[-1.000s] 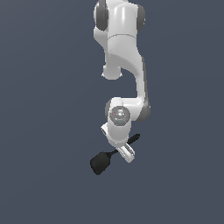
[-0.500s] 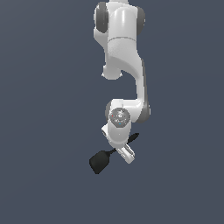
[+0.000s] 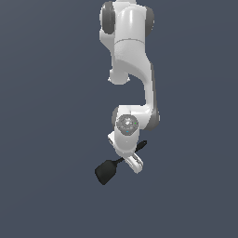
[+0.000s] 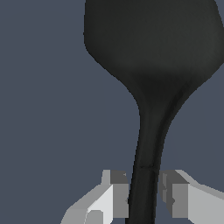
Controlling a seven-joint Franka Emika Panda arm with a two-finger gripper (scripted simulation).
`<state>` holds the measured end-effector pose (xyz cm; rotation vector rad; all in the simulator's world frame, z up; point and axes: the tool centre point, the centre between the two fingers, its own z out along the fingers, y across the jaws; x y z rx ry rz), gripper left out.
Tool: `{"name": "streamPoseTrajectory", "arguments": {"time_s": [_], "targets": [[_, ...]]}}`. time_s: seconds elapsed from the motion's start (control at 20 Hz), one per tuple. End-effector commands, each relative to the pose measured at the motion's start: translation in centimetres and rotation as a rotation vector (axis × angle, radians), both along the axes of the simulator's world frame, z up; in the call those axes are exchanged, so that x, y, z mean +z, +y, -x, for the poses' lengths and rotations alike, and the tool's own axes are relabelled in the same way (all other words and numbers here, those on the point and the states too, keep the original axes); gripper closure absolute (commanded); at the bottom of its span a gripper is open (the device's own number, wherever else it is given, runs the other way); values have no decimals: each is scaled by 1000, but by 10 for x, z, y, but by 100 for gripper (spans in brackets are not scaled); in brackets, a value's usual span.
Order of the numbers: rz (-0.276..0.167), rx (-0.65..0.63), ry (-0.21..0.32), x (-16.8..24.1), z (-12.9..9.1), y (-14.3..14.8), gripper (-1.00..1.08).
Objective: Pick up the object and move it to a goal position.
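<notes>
The object is a matte black spatula (image 3: 107, 170). Its rounded blade points to the exterior view's lower left, and its thin handle runs up to the right behind the gripper. My gripper (image 3: 133, 161) hangs below the white wrist and is shut on the handle near its middle. In the wrist view the blade (image 4: 153, 39) fills the upper part of the picture. The handle runs down between the two grey finger pads (image 4: 119, 192) of the gripper (image 4: 143, 180), which press on it from both sides. The spatula hangs in the air and touches nothing else.
The arm's white links (image 3: 131, 46) rise straight above the gripper to the top of the exterior view. Around everything is a plain dark blue-grey backdrop with no surface edge or marker showing.
Almost nothing differs. The gripper stays shut on the spatula, and the blade sits a touch higher than a second ago.
</notes>
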<state>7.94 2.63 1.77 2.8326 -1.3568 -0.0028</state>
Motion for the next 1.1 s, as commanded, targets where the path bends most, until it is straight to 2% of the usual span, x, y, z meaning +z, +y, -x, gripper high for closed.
{"name": "streamPoseTrajectory", "arguments": {"time_s": [0.0,0.45,1.05], "targets": [[0,0,-2,4,1,1,108],[-1,0,-2,38,18,3,108],[-2,0,-2,129,61,9,108]]}}
